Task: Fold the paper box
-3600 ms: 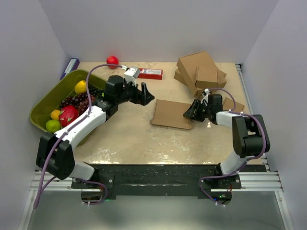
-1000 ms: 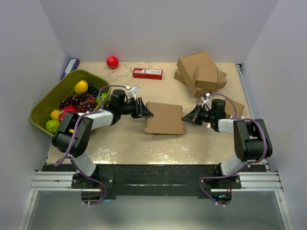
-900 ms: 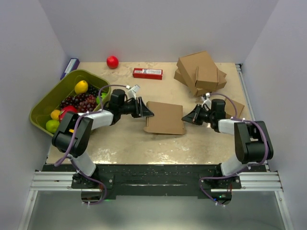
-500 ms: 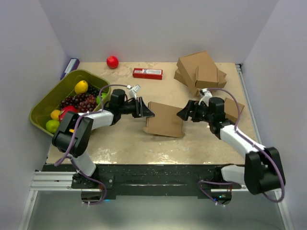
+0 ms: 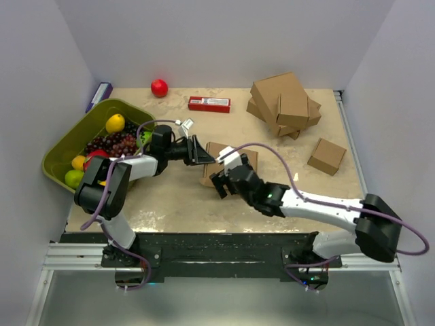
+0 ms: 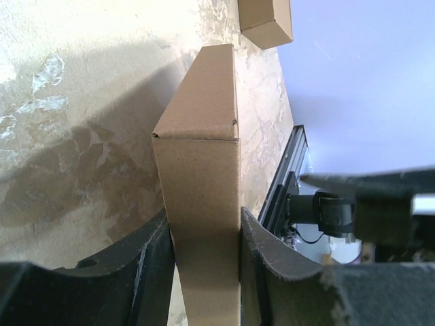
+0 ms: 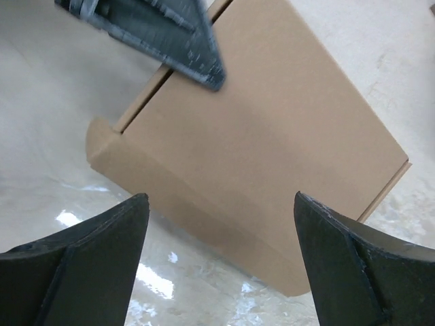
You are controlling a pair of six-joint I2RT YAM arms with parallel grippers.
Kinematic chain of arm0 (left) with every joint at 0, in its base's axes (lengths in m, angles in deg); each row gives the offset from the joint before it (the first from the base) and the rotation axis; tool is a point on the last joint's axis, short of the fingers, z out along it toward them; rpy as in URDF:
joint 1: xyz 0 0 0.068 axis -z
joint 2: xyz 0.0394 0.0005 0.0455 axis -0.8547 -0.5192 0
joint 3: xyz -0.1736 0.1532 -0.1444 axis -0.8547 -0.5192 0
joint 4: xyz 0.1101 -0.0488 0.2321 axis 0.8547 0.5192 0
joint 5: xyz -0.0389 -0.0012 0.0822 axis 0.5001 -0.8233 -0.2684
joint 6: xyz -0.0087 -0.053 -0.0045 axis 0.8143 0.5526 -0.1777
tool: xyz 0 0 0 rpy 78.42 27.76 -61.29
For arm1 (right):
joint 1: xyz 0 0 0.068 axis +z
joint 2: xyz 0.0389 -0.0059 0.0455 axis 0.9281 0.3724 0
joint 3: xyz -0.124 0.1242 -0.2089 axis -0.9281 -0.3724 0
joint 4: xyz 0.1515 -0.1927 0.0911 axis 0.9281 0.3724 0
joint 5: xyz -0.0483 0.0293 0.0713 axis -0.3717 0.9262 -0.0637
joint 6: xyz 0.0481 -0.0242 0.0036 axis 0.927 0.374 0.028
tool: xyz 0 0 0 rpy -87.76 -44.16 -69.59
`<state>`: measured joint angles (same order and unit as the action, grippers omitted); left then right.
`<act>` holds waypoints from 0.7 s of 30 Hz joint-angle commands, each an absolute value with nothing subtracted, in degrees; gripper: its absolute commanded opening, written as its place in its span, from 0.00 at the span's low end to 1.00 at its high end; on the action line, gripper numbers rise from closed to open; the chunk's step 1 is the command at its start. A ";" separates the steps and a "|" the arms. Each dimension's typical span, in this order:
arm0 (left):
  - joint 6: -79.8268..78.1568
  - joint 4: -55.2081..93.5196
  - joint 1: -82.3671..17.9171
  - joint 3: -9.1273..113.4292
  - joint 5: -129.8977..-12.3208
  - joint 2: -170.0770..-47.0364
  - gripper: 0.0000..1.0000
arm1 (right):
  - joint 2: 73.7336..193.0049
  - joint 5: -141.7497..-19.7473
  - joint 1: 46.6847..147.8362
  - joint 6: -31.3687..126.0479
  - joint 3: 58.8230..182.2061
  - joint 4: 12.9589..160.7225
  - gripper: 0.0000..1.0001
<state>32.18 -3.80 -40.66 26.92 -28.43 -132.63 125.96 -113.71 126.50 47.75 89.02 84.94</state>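
Paper box (image 5: 249,160) lies mid-table (image 5: 170,197) from above, left pincer (image 5: 198,153) at its left edge, right pincer (image 5: 219,183) over its near edge; left wrist: jaws clamped across its thin side, long axis running away; right wrist: jaws wide apart above it, seemingly not touching.

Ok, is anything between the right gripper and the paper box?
Nothing: the right wrist view shows the open right gripper facing the paper box directly, with a dark finger of the left gripper over the box's upper left edge. The left gripper clamps the box.
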 commanded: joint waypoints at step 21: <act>35.57 -8.71 -42.46 26.30 -22.77 -133.35 0.00 | 155.73 -165.11 140.29 25.07 92.17 57.89 0.91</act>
<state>34.61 -6.12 -41.91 26.20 -25.13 -132.85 155.03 -157.07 140.64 30.72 92.32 70.24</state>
